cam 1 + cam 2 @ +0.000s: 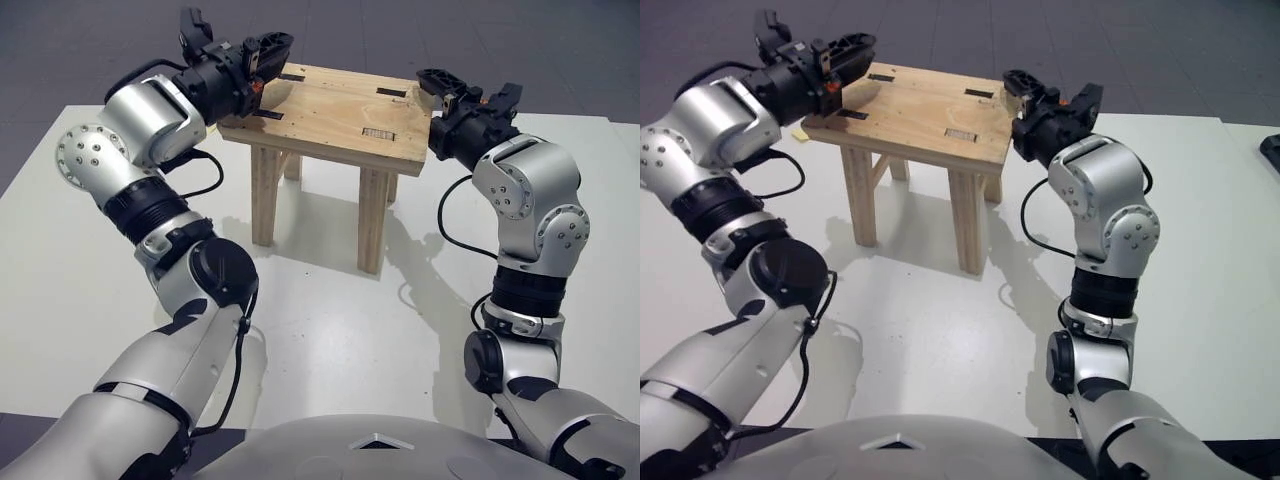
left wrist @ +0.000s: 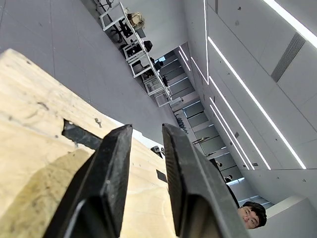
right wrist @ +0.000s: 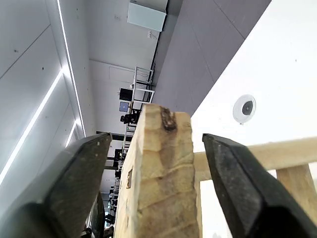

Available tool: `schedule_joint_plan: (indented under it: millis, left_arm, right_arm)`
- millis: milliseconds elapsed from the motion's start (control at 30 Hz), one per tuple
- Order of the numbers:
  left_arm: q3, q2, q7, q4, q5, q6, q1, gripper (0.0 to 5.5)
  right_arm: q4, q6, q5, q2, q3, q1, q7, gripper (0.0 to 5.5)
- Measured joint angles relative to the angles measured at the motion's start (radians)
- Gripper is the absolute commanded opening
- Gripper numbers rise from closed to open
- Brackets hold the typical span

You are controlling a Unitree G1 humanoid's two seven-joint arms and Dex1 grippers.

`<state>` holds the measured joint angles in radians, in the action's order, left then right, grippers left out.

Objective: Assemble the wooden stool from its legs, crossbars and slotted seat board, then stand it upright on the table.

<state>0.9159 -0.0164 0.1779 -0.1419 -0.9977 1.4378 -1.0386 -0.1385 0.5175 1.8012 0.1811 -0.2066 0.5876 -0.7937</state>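
The wooden stool [image 1: 330,110] stands upright on the white table [image 1: 330,330], with its slotted seat board on top and its legs [image 1: 372,220] under it. My left gripper [image 1: 268,48] is at the seat's left end. Its fingers [image 2: 114,163] lie just over the board's top edge, a narrow gap apart, with nothing between them. My right gripper [image 1: 470,90] is at the seat's right end and is open wide. The board's end [image 3: 161,168] sits between its fingers [image 3: 81,168], with a gap on each side. A crossbar [image 3: 277,151] shows below the seat.
Bare white tabletop spreads in front of and beside the stool. The table's far edge runs just behind the stool, with grey floor beyond. A small round disc [image 3: 244,108] is set into the tabletop. A black object [image 1: 1270,150] sits at the far right edge.
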Motion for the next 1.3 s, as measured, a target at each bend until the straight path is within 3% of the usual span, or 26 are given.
schedule_joint_plan:
  millis: [133, 300, 500, 667, 767, 900, 1000, 1133, 1300]
  left_arm:
    - [-0.09, 0.023, -0.144, 0.124, -0.049, -0.103, 0.115, 2.34]
    - [-0.256, 0.031, -0.325, 0.251, 0.009, -0.366, 0.232, 3.07]
    - [-0.425, -0.008, -0.444, 0.333, 0.165, -0.663, 0.31, 4.03]
    - [-0.493, -0.063, -0.406, 0.403, 0.383, -0.939, 0.315, 4.82]
    - [-0.497, -0.124, -0.372, 0.4, 0.504, -1.038, 0.323, 5.31]
    - [-0.499, -0.2, -0.333, 0.326, 0.65, -1.153, 0.356, 5.36]
    - [-0.512, -0.273, -0.291, 0.153, 0.802, -1.298, 0.421, 5.36]
    - [-0.499, -0.286, -0.151, -0.047, 0.919, -1.388, 0.483, 5.36]
    - [-0.486, -0.315, -0.056, -0.198, 0.956, -1.481, 0.489, 5.36]
  right_arm:
    - [-0.02, 0.049, -0.104, 0.019, 0.039, -0.01, 0.127, 4.64]
    - [-0.08, 0.115, -0.356, 0.111, 0.107, -0.034, 0.327, 5.34]
    - [-0.135, 0.112, -0.696, 0.207, 0.189, -0.036, 0.54, 5.4]
    - [-0.207, -0.026, -1.035, 0.287, 0.193, -0.044, 0.615, 5.4]
    - [-0.205, -0.154, -1.311, 0.322, 0.237, -0.045, 0.603, 5.4]
    - [-0.114, -0.288, -1.637, 0.328, 0.308, -0.042, 0.514, 5.4]
    - [0.094, -0.368, -1.895, 0.322, 0.346, -0.02, 0.386, 5.4]
    - [0.337, -0.495, -2.062, 0.3, 0.334, 0.002, 0.249, 5.4]
    - [0.491, -0.616, -2.114, 0.265, 0.254, 0.014, 0.141, 5.4]
